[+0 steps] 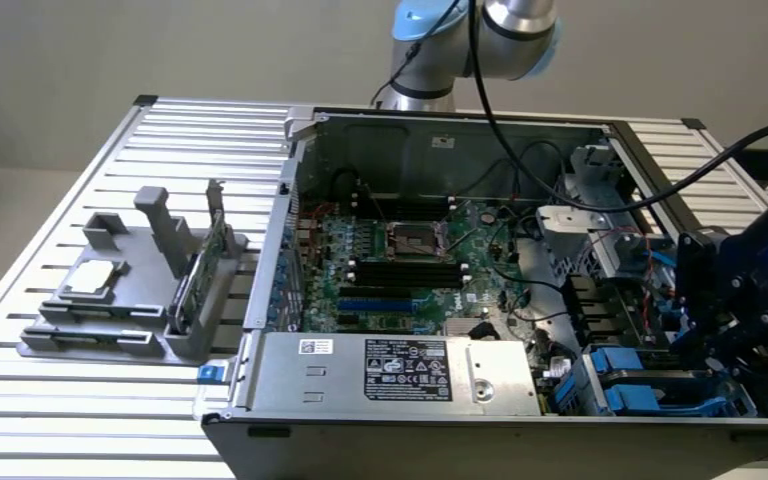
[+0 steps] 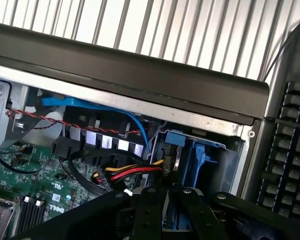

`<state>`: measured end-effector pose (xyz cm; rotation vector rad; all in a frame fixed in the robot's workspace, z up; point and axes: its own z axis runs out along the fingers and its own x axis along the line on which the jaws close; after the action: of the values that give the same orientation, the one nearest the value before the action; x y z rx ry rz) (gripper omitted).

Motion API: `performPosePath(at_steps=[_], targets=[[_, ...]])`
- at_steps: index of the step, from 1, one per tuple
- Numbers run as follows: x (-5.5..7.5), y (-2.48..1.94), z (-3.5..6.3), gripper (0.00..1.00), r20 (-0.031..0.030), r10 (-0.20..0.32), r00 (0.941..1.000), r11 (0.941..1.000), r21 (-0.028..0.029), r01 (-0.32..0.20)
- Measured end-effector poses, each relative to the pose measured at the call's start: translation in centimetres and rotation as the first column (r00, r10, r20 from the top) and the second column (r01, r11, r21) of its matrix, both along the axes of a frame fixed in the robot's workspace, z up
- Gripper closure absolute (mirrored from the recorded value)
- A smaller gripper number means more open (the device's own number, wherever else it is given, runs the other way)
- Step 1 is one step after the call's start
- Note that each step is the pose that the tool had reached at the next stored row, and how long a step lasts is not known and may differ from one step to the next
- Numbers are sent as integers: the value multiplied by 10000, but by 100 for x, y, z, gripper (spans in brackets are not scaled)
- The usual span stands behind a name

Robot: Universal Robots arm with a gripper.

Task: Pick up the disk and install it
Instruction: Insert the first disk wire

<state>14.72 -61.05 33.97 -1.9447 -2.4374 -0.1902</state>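
My black gripper [image 1: 711, 345] hangs low over the right front corner of the open computer case [image 1: 424, 150], just above the blue plastic drive bay [image 1: 631, 385]. In the wrist view its two fingers [image 2: 149, 207] stand close together, shut on a narrow grey-blue slab, the disk [image 2: 172, 167]. I see the disk edge-on, reaching down among the blue rails of the bay [image 2: 200, 155]. Most of the disk is hidden by the gripper and the bay walls.
Yellow, red and black power leads [image 2: 135, 172] and a blue cable [image 2: 90, 105] run beside the bay. A grey fixture [image 1: 117, 320] on the slatted table holds a silver chip [image 1: 95, 280] and an upright green card [image 1: 197, 285]. A keyboard [image 2: 290, 150] lies beyond the case wall.
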Motion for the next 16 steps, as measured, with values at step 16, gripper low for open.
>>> performPosePath(at_steps=[16], targets=[[-39, 113, 0, 82, 10, -91, 10000, 9992, -387, 91]])
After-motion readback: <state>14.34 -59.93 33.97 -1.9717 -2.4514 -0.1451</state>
